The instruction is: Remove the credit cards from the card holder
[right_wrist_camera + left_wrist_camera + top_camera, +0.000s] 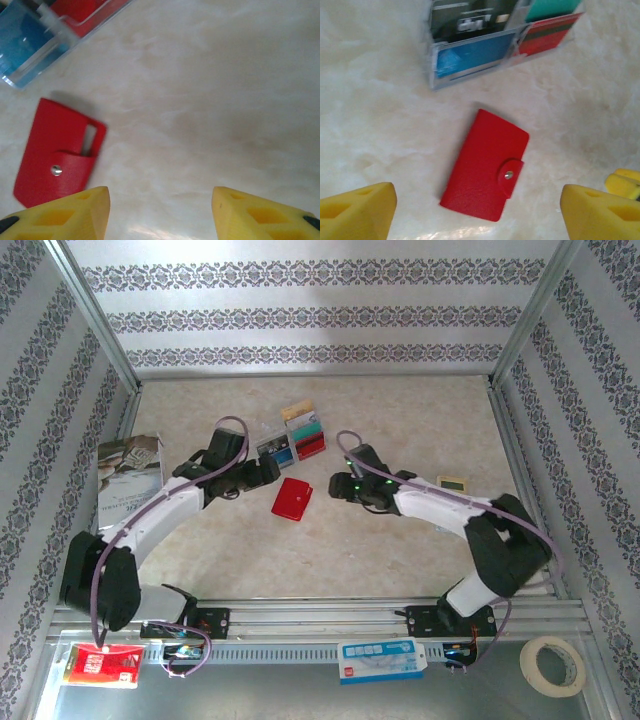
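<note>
Card holder (293,498) lies shut with its tab snapped, flat on the desk (400,560) between both hands. Left hand (262,473): jaws spread wide, gripping nothing. Right hand (341,488): jaws apart, gripping nothing. Credit cards (298,435) sit in a clear sleeve (433,75) just behind the holder: blue, grey, teal, red, tan.

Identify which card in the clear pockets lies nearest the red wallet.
The blue card, the one directly facing the card holder; the dark card, teal card and red card lie farther off.
</note>
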You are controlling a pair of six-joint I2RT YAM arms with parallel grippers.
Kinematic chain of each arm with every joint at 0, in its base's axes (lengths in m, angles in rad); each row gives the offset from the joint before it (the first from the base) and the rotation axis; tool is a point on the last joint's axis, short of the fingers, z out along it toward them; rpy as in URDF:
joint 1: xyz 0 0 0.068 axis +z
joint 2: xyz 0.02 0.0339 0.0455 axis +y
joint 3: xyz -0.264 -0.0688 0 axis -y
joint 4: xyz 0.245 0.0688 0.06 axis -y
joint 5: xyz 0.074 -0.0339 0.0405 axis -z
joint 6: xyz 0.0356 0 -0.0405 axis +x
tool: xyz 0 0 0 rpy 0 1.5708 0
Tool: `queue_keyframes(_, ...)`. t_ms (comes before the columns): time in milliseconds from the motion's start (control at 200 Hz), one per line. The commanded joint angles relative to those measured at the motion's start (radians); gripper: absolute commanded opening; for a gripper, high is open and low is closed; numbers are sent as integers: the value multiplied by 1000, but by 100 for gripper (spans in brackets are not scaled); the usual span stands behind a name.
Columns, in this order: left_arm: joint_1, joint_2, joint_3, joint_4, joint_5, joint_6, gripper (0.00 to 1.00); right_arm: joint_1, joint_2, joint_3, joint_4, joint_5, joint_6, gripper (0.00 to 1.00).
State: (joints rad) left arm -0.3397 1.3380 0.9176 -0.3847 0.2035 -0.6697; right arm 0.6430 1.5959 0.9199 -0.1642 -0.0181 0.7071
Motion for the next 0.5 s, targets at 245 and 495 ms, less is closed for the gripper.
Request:
queue_keyframes(245,142,-181,-162,128,45,-113,100,149,325,341,-176,39,5,59)
queue_keyframes(495,166,-165,-178,149,66,-131,100,189,461,515,-324,115,-80,61)
